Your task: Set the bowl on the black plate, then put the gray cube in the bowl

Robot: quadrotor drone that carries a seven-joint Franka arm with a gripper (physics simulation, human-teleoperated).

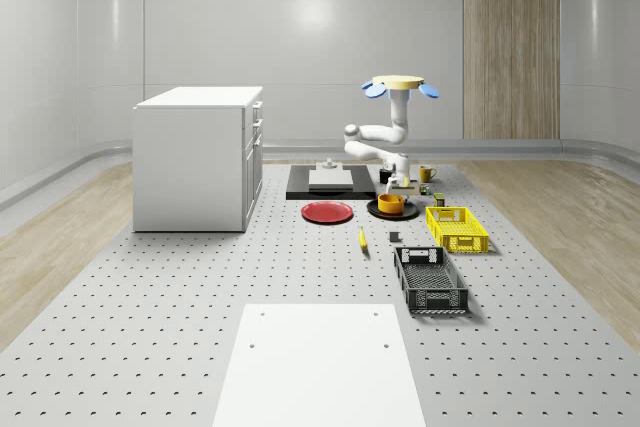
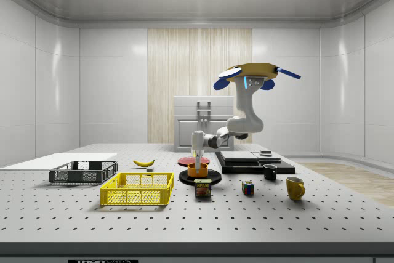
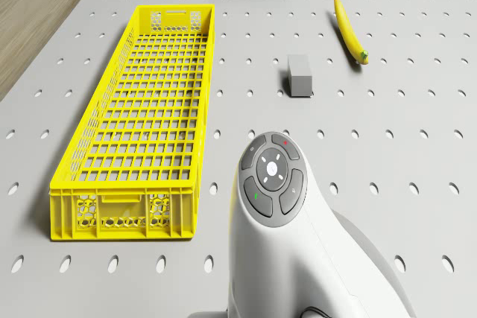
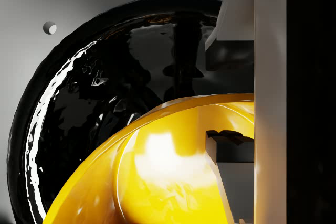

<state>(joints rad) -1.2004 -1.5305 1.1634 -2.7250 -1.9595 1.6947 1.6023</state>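
1. The drone (image 2: 253, 72) hovers above the perforated table (image 1: 200, 327), near its far end, and the arm reaches down and forward from it so that the gripper (image 2: 197, 157) hangs right over the bowl.
2. The orange bowl (image 1: 391, 204) sits over the black plate (image 1: 376, 211); from the side view it looks to be resting on the plate.
3. In the wrist view a finger (image 4: 231, 153) reaches down inside the bowl's rim, and the other stands outside it, with a gap to the bowl's wall, so the gripper is not pinching it.
4. To my eye the first step is done: the bowl is at the plate and already let go.
5. The gray cube (image 3: 299, 75) lies on the table between the yellow crate (image 3: 141, 117) and the banana (image 3: 349, 31), well apart from the plate and nearer the front of the table.
6. The next move, I judge, calls for lifting straight up clear of the rim so the bowl is not dragged, then carrying the gripper over to the cube.
7. The cube is small and low, so the fingers will need to come down squarely on either side of it.
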